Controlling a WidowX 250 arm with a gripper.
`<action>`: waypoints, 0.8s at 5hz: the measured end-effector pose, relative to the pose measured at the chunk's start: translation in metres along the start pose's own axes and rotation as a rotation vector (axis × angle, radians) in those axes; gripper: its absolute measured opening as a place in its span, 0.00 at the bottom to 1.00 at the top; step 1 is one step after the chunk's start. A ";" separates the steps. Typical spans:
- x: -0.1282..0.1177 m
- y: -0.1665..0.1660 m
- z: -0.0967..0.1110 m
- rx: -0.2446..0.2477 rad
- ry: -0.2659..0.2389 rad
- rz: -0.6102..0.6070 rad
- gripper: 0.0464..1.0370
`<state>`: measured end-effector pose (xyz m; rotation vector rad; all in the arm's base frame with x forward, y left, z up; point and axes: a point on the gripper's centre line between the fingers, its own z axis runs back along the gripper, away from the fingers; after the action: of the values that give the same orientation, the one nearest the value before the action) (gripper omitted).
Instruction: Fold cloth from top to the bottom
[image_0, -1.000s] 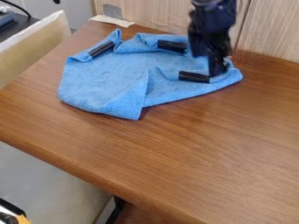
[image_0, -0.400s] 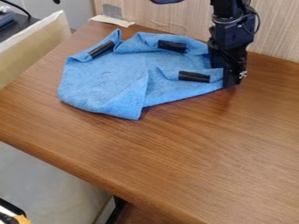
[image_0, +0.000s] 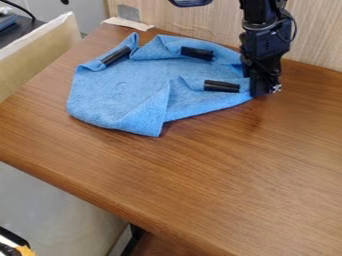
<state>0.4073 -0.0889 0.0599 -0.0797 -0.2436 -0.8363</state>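
Camera view shows a rumpled blue cloth (image_0: 120, 92) near the tabletop's (image_0: 220, 175) back edge, the gripper (image_0: 258, 91) at the cloth's right end. Its opening and grasp cannot be told.

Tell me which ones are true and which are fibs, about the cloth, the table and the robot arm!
1. The cloth is blue. True.
2. The robot arm is over by the cloth's left end in the picture. False: the arm is at its right end.
3. Three short black strips are on the cloth. True.
4. The cloth is spread perfectly flat. False: it has folds and turned-over edges.
5. The table is plain white. False: the table is brown, with wood grain.
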 end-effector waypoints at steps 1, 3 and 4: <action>-0.001 -0.001 0.001 -0.004 -0.002 -0.004 0.03; -0.008 0.007 0.029 0.019 -0.026 -0.005 0.02; -0.012 0.021 0.058 0.069 -0.077 -0.003 0.02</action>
<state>0.4051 -0.0564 0.1135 -0.0468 -0.3454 -0.8276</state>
